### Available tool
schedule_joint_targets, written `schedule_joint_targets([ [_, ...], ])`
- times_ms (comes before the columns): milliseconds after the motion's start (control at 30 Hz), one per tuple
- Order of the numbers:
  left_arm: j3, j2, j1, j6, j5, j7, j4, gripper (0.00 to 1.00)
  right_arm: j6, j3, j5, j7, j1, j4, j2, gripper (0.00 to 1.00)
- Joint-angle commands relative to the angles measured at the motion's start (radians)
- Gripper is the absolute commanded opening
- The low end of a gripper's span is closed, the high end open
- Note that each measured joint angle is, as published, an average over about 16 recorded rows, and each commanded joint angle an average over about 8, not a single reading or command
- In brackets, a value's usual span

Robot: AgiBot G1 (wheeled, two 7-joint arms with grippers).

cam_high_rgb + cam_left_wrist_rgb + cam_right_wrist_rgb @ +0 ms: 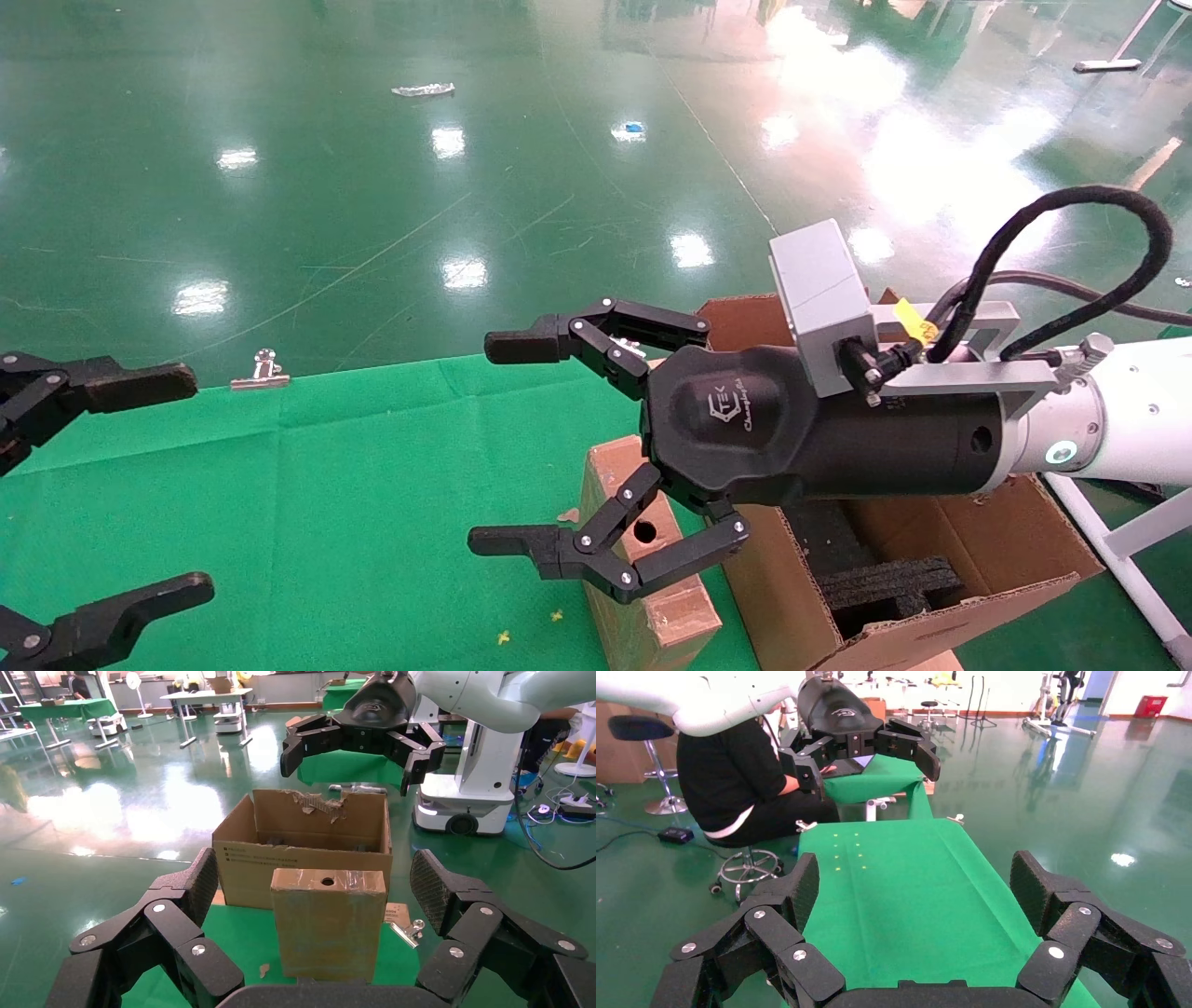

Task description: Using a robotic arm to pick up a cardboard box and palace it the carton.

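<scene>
The right gripper (484, 447) on the white robotic arm (1117, 424) is held above the green-covered table (326, 485), fingers spread wide, nothing gripped. The cardboard box (643, 578) is stood upright on its narrow end just under and behind the lower finger (521, 543), its round finger hole showing between the finger links; contact between finger and box cannot be told. In the left wrist view the box (329, 920) is seen standing clear below that gripper (362, 741). The carton (931, 559) is set immediately beside the box, flaps open, black foam inserts (885, 582) inside. The left gripper (102, 485) is held at the table's left side, also wide open and empty. A metal binder clip (263, 370) is clamped on the cloth's far edge.
</scene>
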Motion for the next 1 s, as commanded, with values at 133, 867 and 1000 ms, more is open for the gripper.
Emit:
schedule_joint_targets([
  [133, 0.0, 0.0, 0.0, 0.0, 0.0, 0.0, 0.0, 1.0, 0.0, 0.0, 0.0, 0.0, 0.0, 0.0, 0.0, 1.0],
  [867, 0.001, 0.0, -0.001, 0.0, 0.0, 0.001, 0.001, 1.0, -0.07, -0.269, -0.394, 0.085, 0.22, 0.076, -0.087, 1.0],
  [1000, 0.001, 0.0, -0.001, 0.0, 0.0, 0.001, 0.001, 1.0, -0.074, -0.373, -0.469, 0.113, 0.303, 0.076, -0.126, 1.0],
])
